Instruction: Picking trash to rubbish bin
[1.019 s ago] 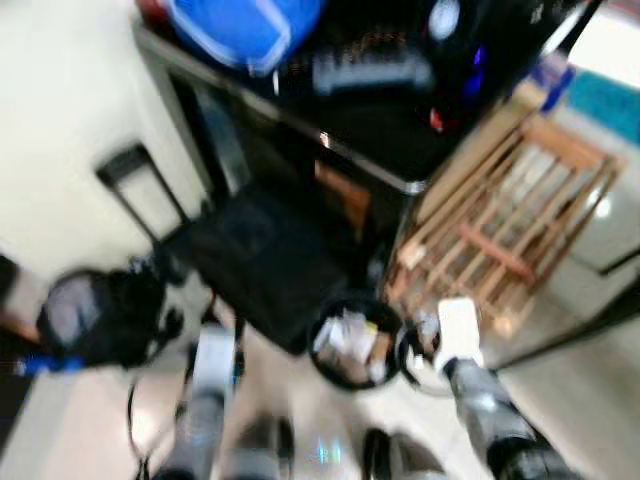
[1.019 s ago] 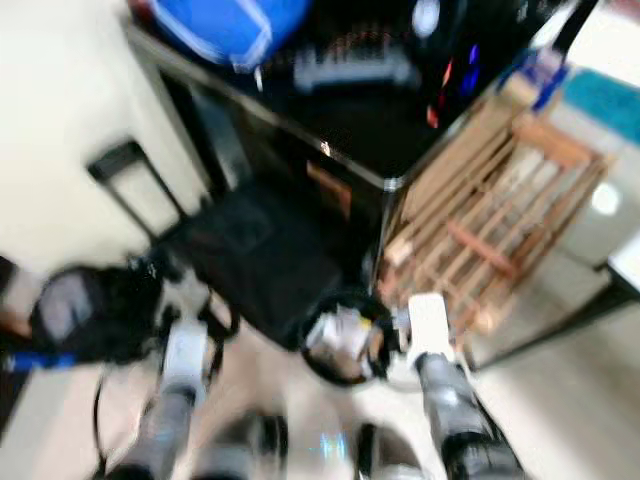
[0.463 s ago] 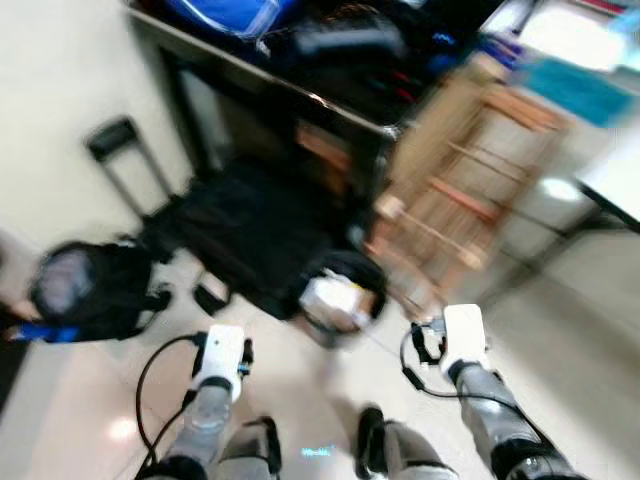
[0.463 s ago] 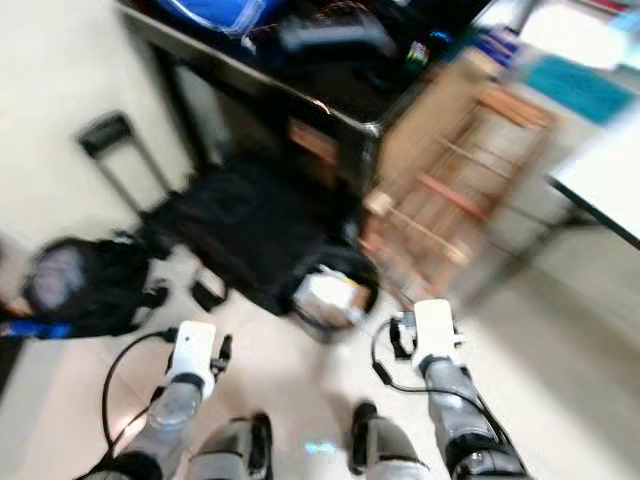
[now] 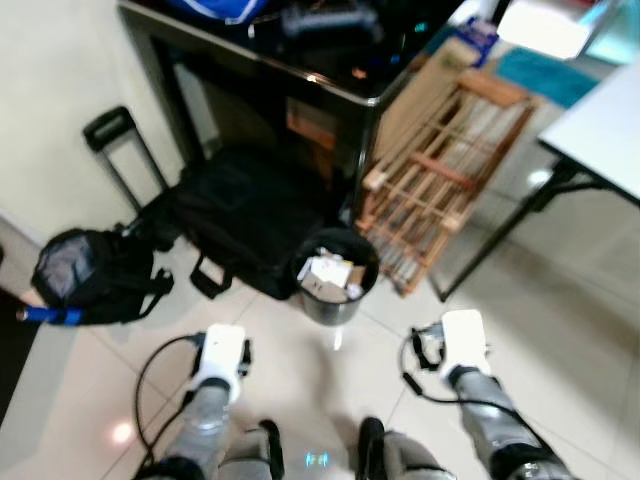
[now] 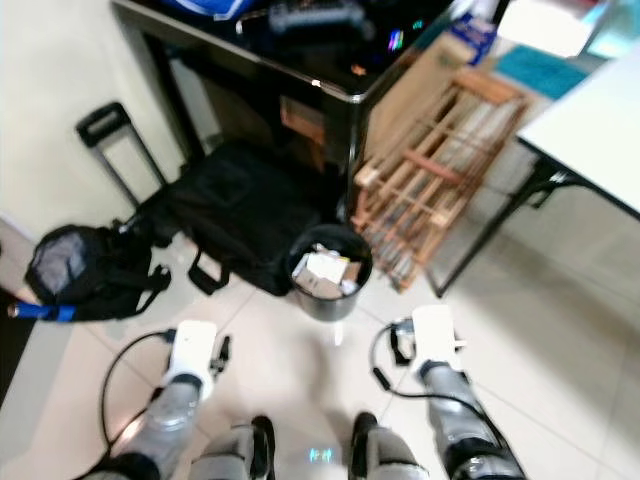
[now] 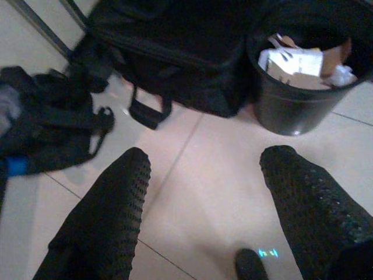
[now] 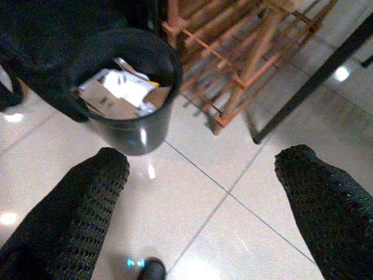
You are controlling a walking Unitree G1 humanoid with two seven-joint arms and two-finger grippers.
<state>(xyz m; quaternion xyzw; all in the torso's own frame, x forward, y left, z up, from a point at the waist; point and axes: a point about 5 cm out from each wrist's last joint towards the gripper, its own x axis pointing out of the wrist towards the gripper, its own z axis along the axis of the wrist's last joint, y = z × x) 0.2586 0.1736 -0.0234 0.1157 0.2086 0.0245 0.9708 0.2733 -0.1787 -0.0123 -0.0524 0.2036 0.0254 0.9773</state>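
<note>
Camera has backed away; rubbish bin now farther off. Left gripper and right gripper spread wide, empty. Paper trash inside: light, crushable.

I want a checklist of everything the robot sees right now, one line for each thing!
Surface: pale glossy tiled floor with light reflections.
Job's things: round black rubbish bin on the floor, holding paper and cardboard scraps.
Clutter: black bag beside the bin; black backpack; wooden rack leaning by the black cabinet.
Grippers: left gripper open, holding nothing; right gripper open, holding nothing; both low, short of the bin.
Cables: black cable looping at the left wrist, another at the right wrist.
Surroundings: cream wall; white table on dark legs.
</note>
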